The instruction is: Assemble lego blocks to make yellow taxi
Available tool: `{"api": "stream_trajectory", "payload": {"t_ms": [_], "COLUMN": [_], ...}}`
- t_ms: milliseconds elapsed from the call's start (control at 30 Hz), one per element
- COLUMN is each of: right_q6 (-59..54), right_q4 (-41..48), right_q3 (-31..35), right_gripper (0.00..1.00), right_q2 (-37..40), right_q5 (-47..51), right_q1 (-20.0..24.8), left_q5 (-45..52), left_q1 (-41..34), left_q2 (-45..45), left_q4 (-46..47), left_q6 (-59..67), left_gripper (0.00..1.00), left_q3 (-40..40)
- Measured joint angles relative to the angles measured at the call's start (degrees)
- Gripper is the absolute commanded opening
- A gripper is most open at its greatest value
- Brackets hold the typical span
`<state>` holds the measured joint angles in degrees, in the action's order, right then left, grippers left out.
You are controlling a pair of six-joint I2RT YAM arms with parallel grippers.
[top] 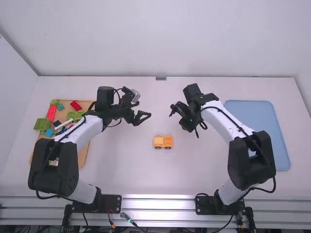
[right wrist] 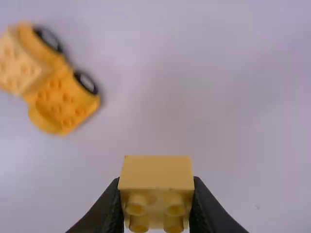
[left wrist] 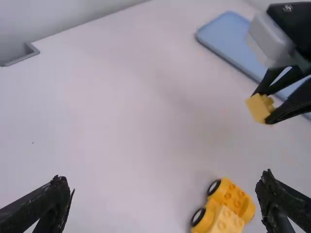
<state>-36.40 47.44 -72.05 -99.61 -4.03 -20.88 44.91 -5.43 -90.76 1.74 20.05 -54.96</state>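
Right gripper (top: 185,127): clamped on a pale yellow 2x2 block (right wrist: 156,172), one finger on each of two opposite sides. Four studs visible on one face. Held up off the table (top: 121,170), to the right of the taxi build and a bit toward the table's far edge, apart from the build.

Left gripper (top: 145,109): fingers wide apart, nothing between. Above the table, left of the taxi build and farther toward the far edge, pointed in toward the middle.

Next out, the taxi build (top: 163,141): upright on the table, near the middle, about midway between the two trays. Orange-yellow wheeled base (right wrist: 63,99), black wheels (right wrist: 86,82) along the side toward the table's near edge. Lighter yellow block (right wrist: 19,65) seated on the left half of the base, studs up. Right half uncovered, studs exposed.

Farther out, at the table's left side: wooden tray (top: 83,158), partly behind the left arm. On it, a long red block (top: 51,112), a smaller red block (top: 76,105) toward the far edge, green pieces (top: 43,124), plus blue pieces (top: 49,132).

At the table's right side: blue tray (top: 257,121), partly behind the right arm.
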Motion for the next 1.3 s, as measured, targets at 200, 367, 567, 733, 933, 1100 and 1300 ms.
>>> {"api": "stream_trajectory", "payload": {"t_ms": [200, 367, 567, 733, 933, 1100, 1300], "right_q6": [-10.51, -15.28, -17.25, -18.64, -19.41, -19.47, -19.45], "right_q4": [-1.62, -6.40, -10.95, -12.94, -10.51, -8.46, -7.13], "right_q3": [5.20, 11.08, 13.38, 13.94, 12.52, 8.90, 7.76], "right_gripper": [0.00, 0.00, 0.00, 0.00, 0.00, 0.21, 0.99], "right_q2": [0.00, 0.00, 0.00, -0.96, -8.13, -10.40, -11.45], "right_q5": [3.13, 3.72, 2.62, 2.21, 3.56, 3.89, 3.50], "right_q1": [-1.16, -1.14, -1.90, -3.78, -5.14, -5.03, -4.70], "left_q5": [-0.13, -1.79, -2.67, -2.82, -3.04, -3.04, -3.23], "left_q1": [0.02, 0.02, 0.02, 0.02, 0.02, 0.02, 0.02], "left_q2": [0.00, 0.00, 0.00, 0.00, 0.00, 0.00, 0.00], "left_q4": [8.85, 8.79, 8.79, 8.79, 9.03, 9.38, 9.64], "left_q6": [12.13, 16.46, 17.55, 17.57, 17.57, 17.57, 17.62], "left_gripper": [0.99, 0.99, 0.99, 0.99, 0.99, 0.99, 0.99], "left_q3": [-3.98, -4.37, -4.35, -4.35, -4.35, -4.37, -4.37]}}
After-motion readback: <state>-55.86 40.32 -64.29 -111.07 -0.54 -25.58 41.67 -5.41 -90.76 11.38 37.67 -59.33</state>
